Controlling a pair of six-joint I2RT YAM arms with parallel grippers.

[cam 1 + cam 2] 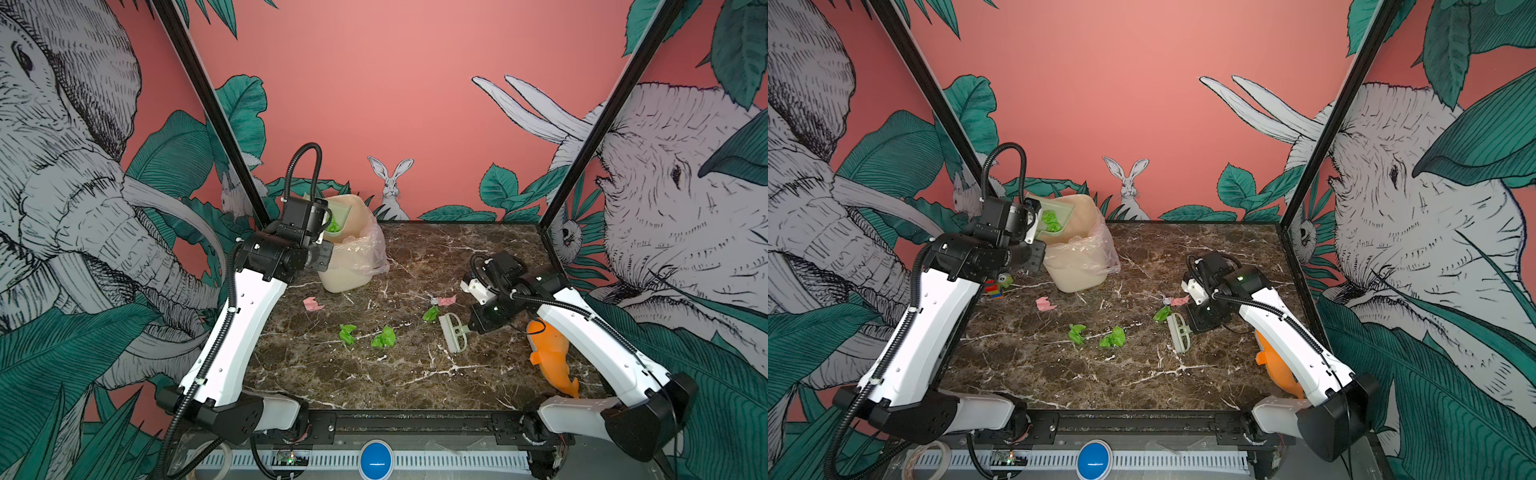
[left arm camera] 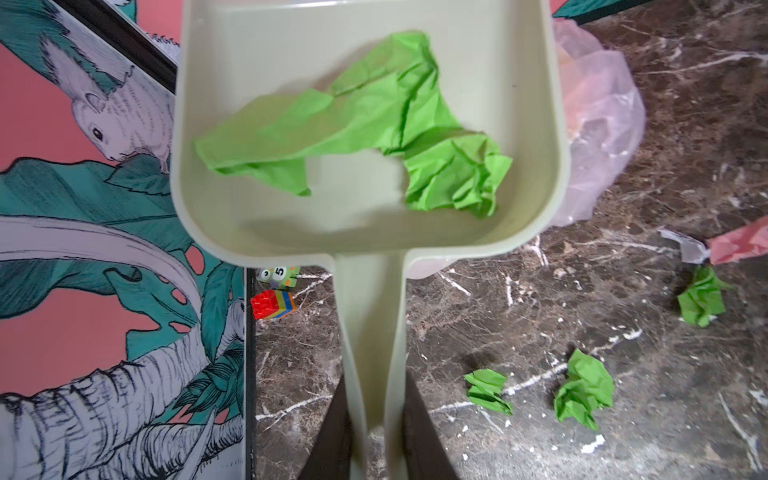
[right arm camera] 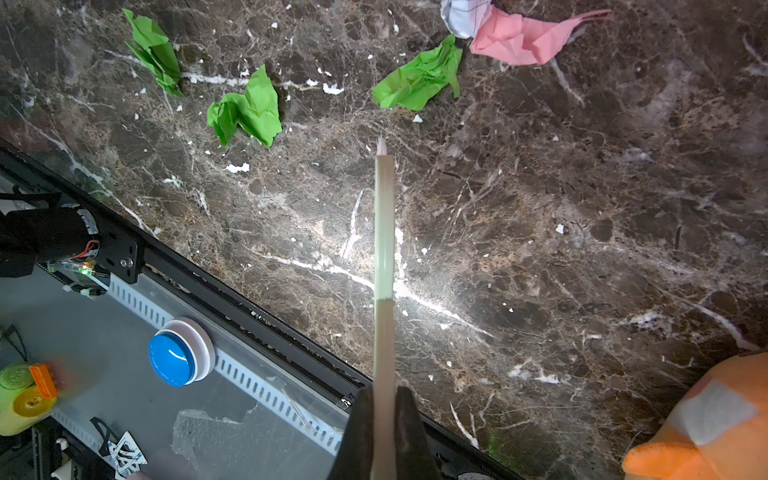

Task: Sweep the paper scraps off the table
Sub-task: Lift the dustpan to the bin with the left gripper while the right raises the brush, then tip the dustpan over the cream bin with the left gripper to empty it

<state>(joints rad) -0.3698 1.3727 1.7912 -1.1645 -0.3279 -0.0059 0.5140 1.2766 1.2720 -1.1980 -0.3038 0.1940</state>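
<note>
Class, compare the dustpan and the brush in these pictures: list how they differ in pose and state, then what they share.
The dustpan is raised at the lined bin; the brush is down at the table. The dustpan carries crumpled green paper; the brush carries nothing. The left gripper is shut on the dustpan's handle, the right gripper on the brush's. Both are pale green plastic.
</note>
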